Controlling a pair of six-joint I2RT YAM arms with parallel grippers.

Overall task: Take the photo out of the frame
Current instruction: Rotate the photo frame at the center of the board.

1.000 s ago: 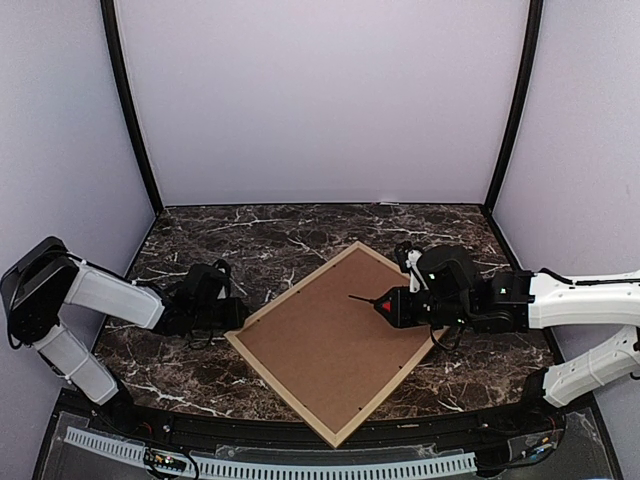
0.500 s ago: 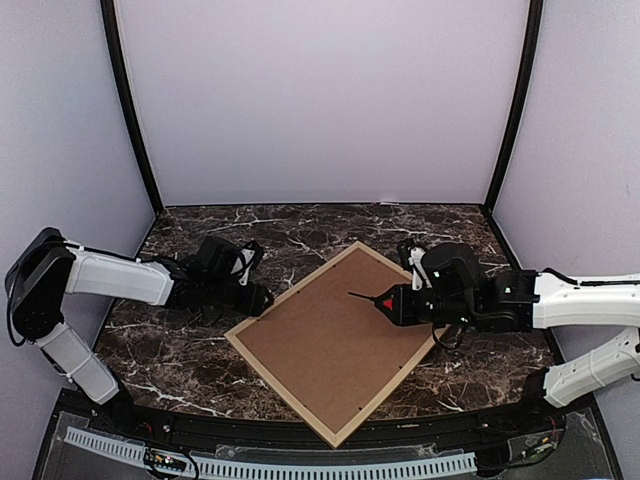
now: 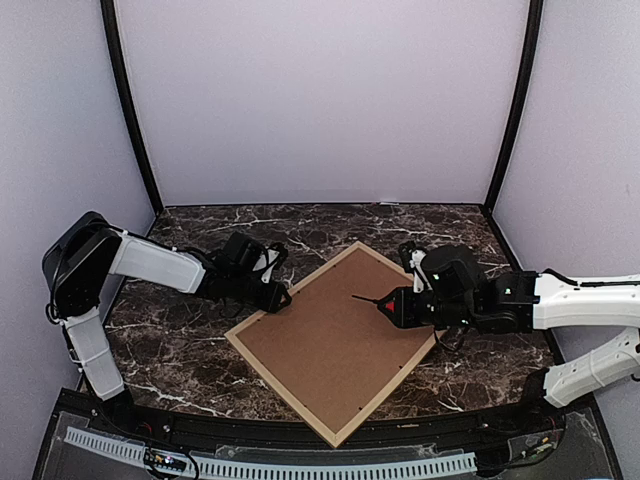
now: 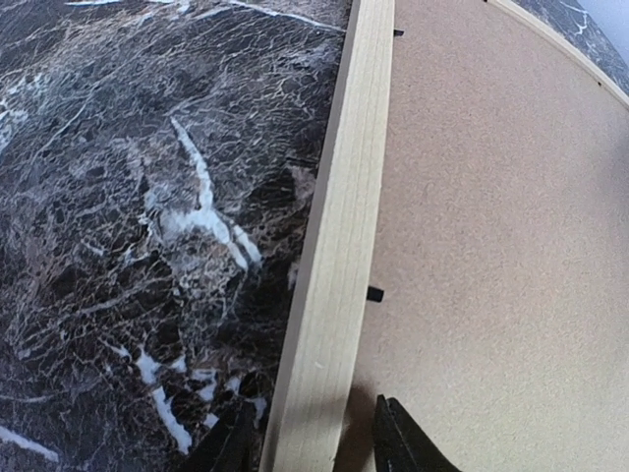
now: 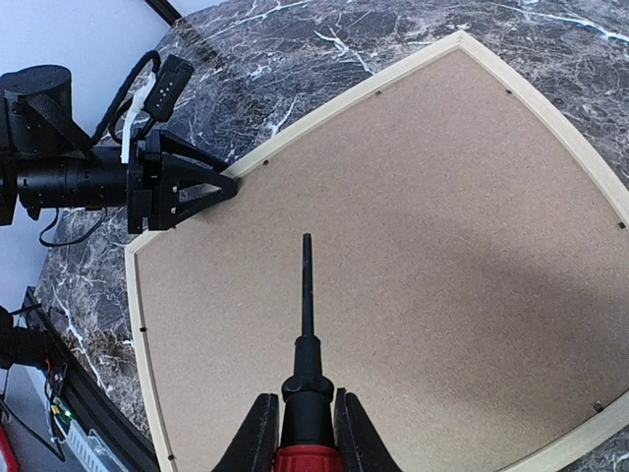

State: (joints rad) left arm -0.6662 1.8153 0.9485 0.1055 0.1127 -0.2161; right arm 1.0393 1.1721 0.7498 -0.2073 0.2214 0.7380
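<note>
So the frame (image 4: 339,246) is lying back-up on the marble table (image 3: 180,350), brown board (image 3: 335,340) showing. Left arm's stretched out low, with the left gripper (image 3: 283,297) spread either side of the frame's left rail. Right arm reaches in level, right gripper (image 5: 305,433) pinching a red-handled screwdriver (image 5: 306,324) over the board.

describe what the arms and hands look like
Both arms are white shells with black joints: left arm, right arm. Both hands are black: the left hand has tapered, triangular fingers and black and white cables at its wrist; the right hand has the same tapered fingers.
</note>
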